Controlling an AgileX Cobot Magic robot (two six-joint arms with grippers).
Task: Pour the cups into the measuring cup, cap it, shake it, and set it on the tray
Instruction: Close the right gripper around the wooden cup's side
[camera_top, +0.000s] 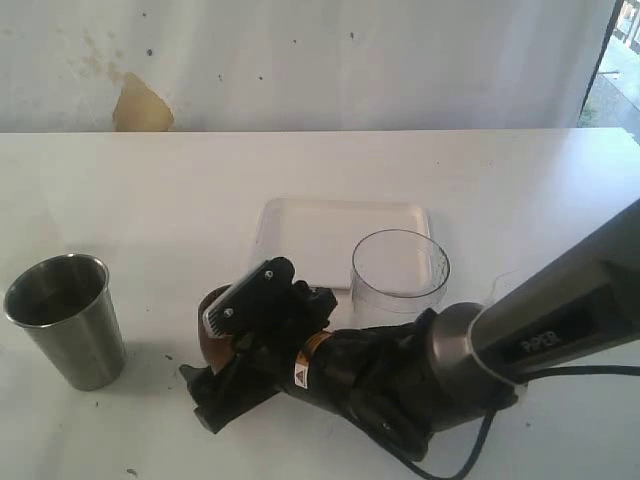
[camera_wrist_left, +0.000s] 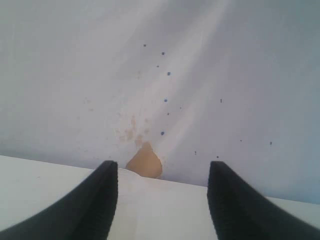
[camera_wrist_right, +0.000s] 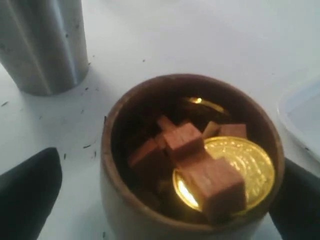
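**Ana:** Right gripper is nearest us, lying low over the table with its jaws spread wide either side of the wooden cup. It's not clamped: one finger stands clear of the wall.

**Ben:** What's inside?

**Ana:** Wooden blocks and a gold coin, heaped near the rim. The cup sits upright between the fingers, so I'd guess a side grip, to keep the load in until the tip.

**Ben:** And the target?

**Ana:** Measuring cup waits back along the arm, beside the wrist. It looks empty, and the tray is just behind it. Steel tumbler stands well past the fingertips.

**Ben:** Left gripper?

**Ana:** Jaws apart with nothing between them, facing the back wall and out of the way.
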